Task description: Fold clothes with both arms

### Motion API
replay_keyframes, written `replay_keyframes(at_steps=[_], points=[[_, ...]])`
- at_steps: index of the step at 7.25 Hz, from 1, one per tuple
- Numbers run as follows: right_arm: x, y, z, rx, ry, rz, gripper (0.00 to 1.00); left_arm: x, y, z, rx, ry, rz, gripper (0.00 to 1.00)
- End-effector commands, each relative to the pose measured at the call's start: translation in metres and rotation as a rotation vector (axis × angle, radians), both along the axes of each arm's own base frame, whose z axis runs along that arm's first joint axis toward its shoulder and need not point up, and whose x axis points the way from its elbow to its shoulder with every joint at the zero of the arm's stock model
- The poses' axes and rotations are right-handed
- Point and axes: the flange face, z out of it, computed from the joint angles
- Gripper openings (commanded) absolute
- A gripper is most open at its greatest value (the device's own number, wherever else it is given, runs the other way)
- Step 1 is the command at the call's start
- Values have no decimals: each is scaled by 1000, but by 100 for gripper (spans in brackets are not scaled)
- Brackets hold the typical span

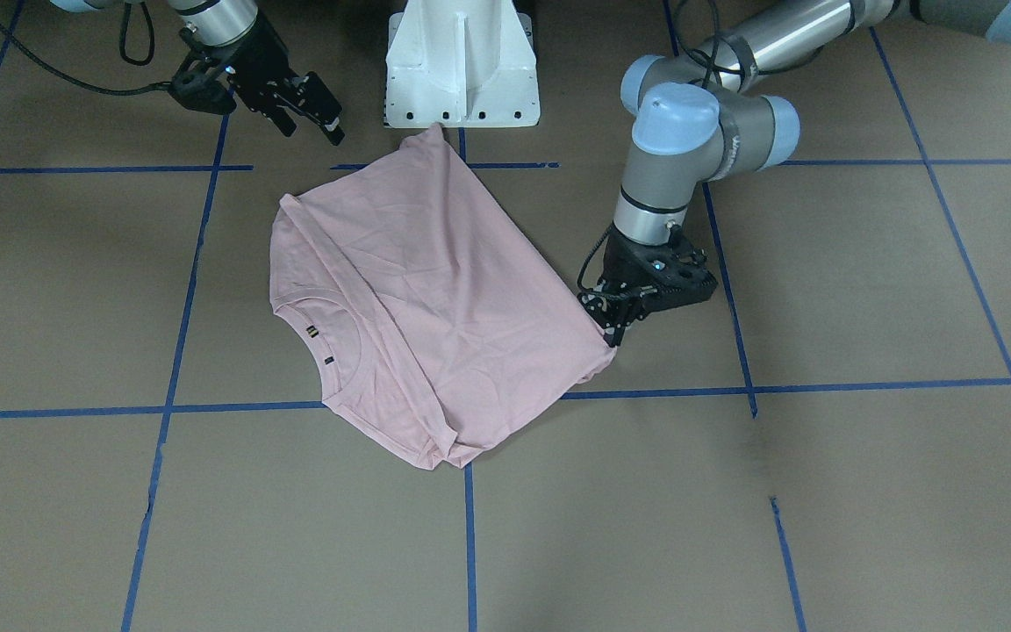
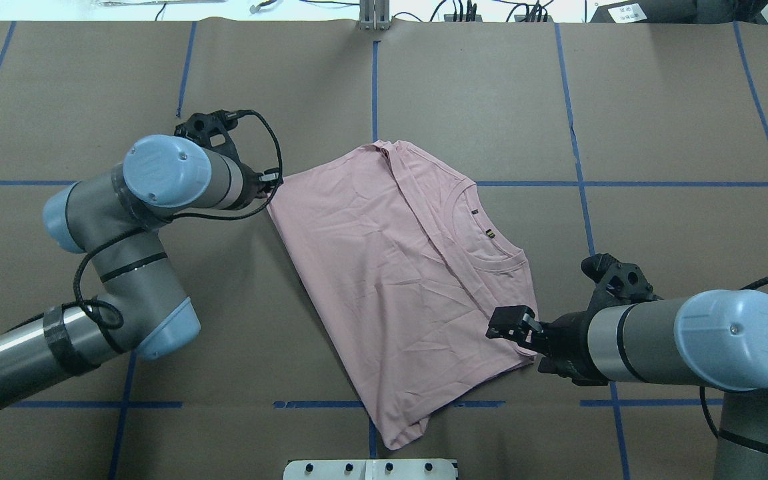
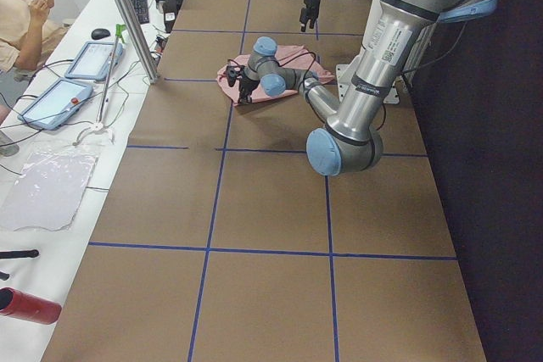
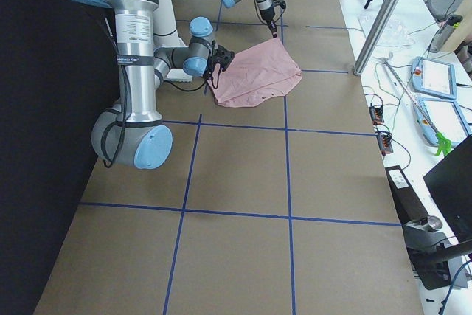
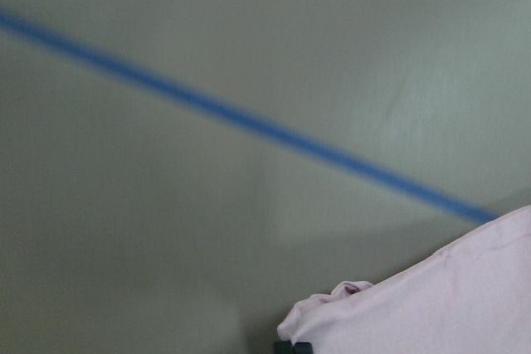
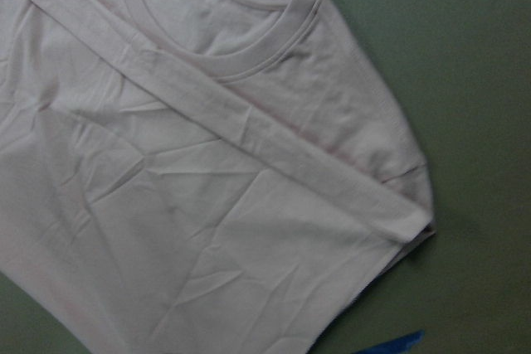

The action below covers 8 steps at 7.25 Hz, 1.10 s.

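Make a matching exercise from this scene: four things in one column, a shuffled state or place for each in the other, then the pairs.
Things:
1. T-shirt
2. left gripper
3. right gripper
4. pedestal base

States:
A. open, held in the air
B. white, with a row of dark bolts
C. pink, folded over, lying flat
D. tips down at the cloth's corner

Pairs: 1-C, 2-D, 3-A, 4-B
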Motion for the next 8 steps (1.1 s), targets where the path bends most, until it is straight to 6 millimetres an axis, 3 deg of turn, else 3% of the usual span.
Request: replay_keyframes(at_steps=[1,2,3,4,5,6,7,8], points=[[6,-7,8,14,24,52,100,11,-111,-9,64,8,-73,0],[5,-8,6,22,22,63,100,15,-142,-14,78,13,-92,0],[3,-8,5,24,20,63,100,13,-153,2,102,16,-93,0],[0,-8,5,30,24,70,100,13,-153,-5,109,28,-91,29],[-30,-14,-3,56,18,95,100,5,-144,-30,141,76,-92,47],[-76,-12,-11,78,27,107,100,-10,-125,-39,173,114,-90,48],[-113,5,-3,37,46,136,100,-27,-101,-34,184,147,-62,48],[-140,10,1,14,57,206,99,-33,-87,-22,167,166,-12,48]])
